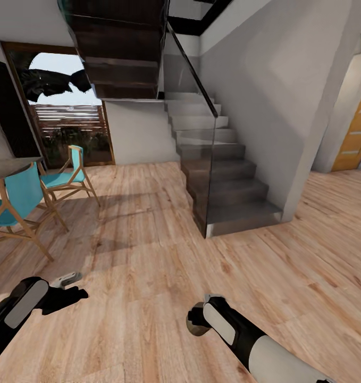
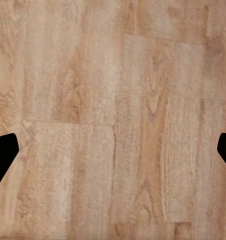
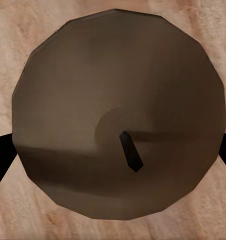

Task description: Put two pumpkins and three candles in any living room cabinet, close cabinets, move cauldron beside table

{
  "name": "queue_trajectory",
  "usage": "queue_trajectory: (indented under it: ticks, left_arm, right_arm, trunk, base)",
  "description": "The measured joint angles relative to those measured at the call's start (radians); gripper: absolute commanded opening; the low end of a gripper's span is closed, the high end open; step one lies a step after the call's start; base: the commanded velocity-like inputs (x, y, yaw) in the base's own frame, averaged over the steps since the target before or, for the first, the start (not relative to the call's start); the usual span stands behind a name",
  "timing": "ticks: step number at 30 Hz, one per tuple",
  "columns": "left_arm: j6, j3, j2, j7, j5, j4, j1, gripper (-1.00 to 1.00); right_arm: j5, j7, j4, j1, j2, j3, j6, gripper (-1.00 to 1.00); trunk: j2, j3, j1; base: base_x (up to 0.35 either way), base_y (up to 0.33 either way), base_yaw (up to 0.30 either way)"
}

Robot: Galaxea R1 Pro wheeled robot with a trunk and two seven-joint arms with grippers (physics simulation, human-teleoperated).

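the right pincer (image 1: 197, 319) grips a candle (image 3: 118, 115), its flat brown top and dark wick (image 3: 131, 151) seen between the two black fingertips (image 3: 0, 160), low above the wood floor (image 1: 148, 223). the left pincer (image 1: 74, 290) hangs spread wide over bare planks. ahead stand a staircase (image 1: 223, 181) and teal chairs (image 1: 21, 202).

Candle (image 3: 118, 117) sits between the right gripper (image 1: 197, 319) fingers. Staircase (image 1: 223, 181) lies ahead of it; chairs (image 1: 21, 205) stand ahead of the left gripper (image 1: 68, 290).
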Motion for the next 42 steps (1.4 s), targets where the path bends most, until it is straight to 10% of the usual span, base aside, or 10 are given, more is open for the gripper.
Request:
queue_trajectory:
  ticks: [42]
  left_arm:
    - [0.0, -0.003, -0.022, 0.002, -0.002, 0.0, 0.0, 1.0]
  right_arm:
    - [0.002, 0.0, 0.0, 0.0, 0.0, 0.0, 0.0, -1.0]
  trunk:
    - [0.0, 0.002, 0.0]
  base:
    - [0.0, 0.0, 0.287]
